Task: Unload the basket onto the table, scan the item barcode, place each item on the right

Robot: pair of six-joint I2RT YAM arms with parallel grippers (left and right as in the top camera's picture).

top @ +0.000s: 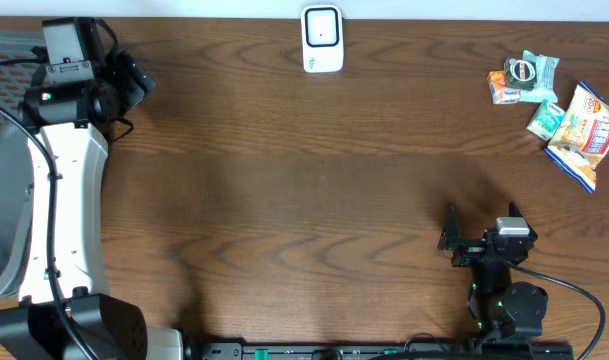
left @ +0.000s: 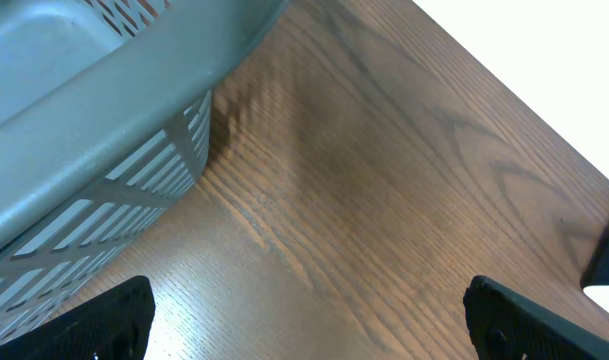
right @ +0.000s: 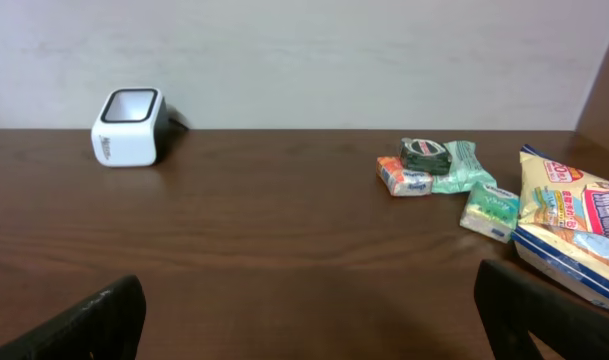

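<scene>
The desk [top: 314, 180] is lit softly and evenly from above, and only faint, soft-edged shadows are cast on it. In the left wrist view a pale sheen is seen on the wood, and the far corner is washed out. The fingers [right: 79, 325] of the right claw [right: 309, 280] are rendered dark and blurred.

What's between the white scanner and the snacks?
Nothing: only bare table lies between the scanner and the snacks, seen in the overhead and right wrist views.

Brown wood table [top: 284, 200] with wavy grain and a soft shine, smooth grey plastic basket [left: 84, 120], shiny white plastic scanner [top: 322, 40], crinkly shiny snack bag [top: 584, 130]
</scene>
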